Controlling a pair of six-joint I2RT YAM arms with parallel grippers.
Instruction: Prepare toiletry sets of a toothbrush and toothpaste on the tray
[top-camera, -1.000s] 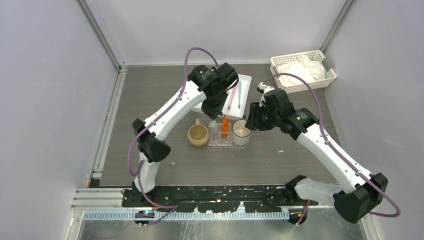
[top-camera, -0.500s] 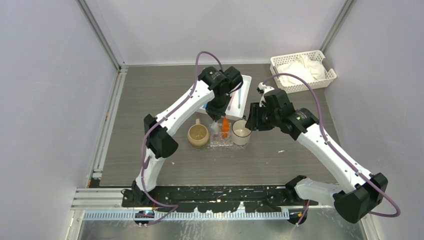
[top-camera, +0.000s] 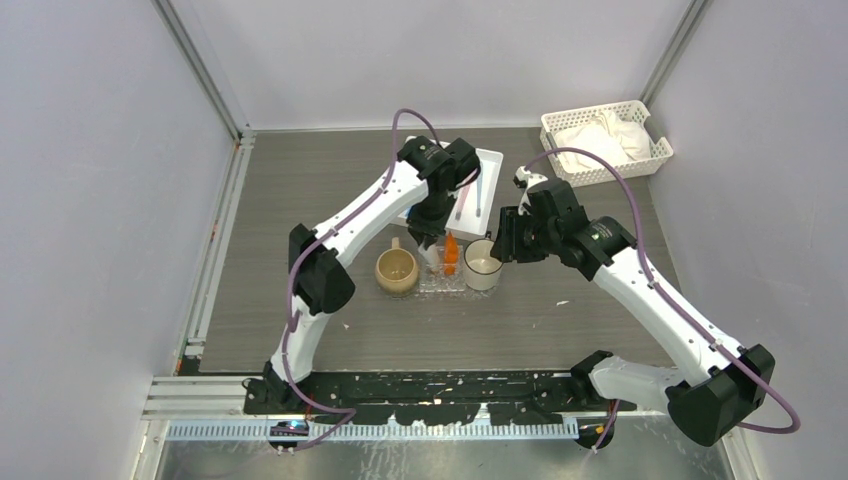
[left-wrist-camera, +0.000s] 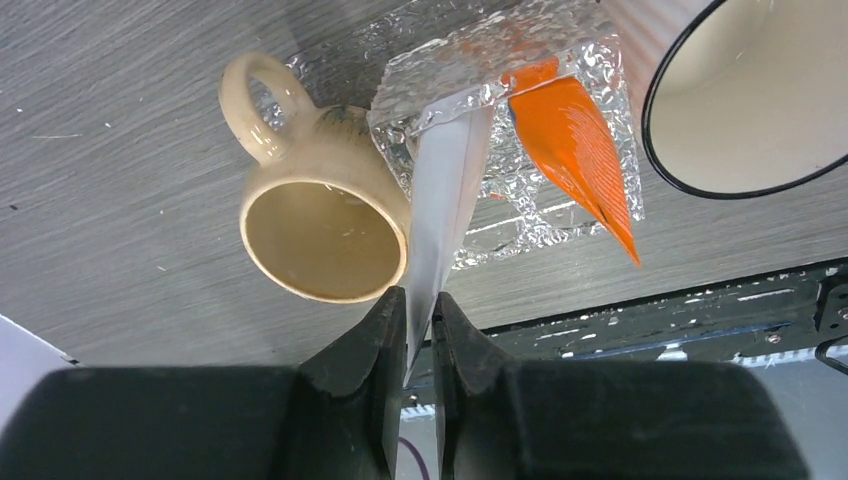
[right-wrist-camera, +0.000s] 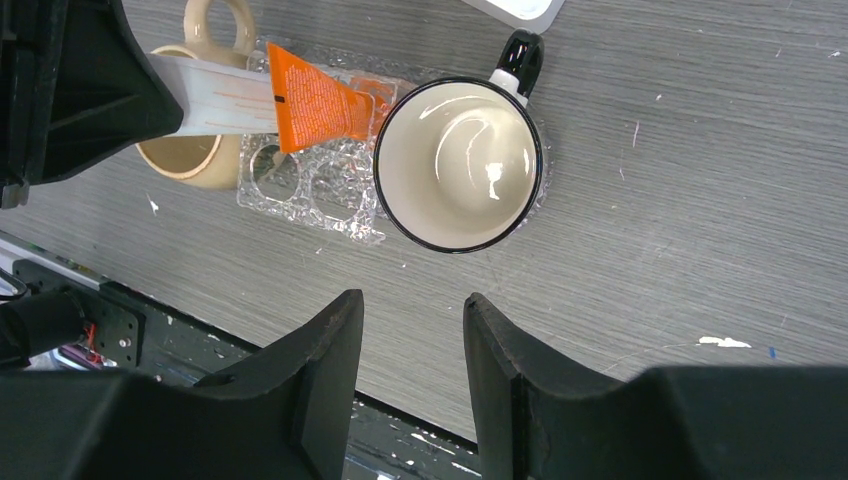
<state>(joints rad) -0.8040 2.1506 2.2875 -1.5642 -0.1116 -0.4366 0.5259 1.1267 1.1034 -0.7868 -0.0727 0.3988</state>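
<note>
Left claw (left-wrist-camera: 418, 305) hangs over the middle of the table (top-camera: 300, 230). Its two black fingers (left-wrist-camera: 385, 340) are drawn narrow on either side of the flat crimped end of a white tube (left-wrist-camera: 450, 190). Whether they press that end or stand just off it I cannot tell. The white tube stands on end on the clear textured tray (left-wrist-camera: 545, 215), crimp uppermost. Just beside it on the same tray stands the orange toothpaste tube (left-wrist-camera: 575, 150), also crimp up; in the right wrist view the two overlap.

The tray lies near the middle of the table. A beige mug (left-wrist-camera: 320, 230) sits on its left end, and a white mug with a black rim (right-wrist-camera: 460, 165) sits on its right end. Both mugs are upright, mouths up.

Right claw (right-wrist-camera: 412, 300) hovers just right of the white mug, its jaws moderately wide with nothing between them. Toward the far edge of the table lies a white compartmented tray (top-camera: 490, 160). A white slotted basket (top-camera: 610, 172) holding white cloth sits in the far right corner.
</note>
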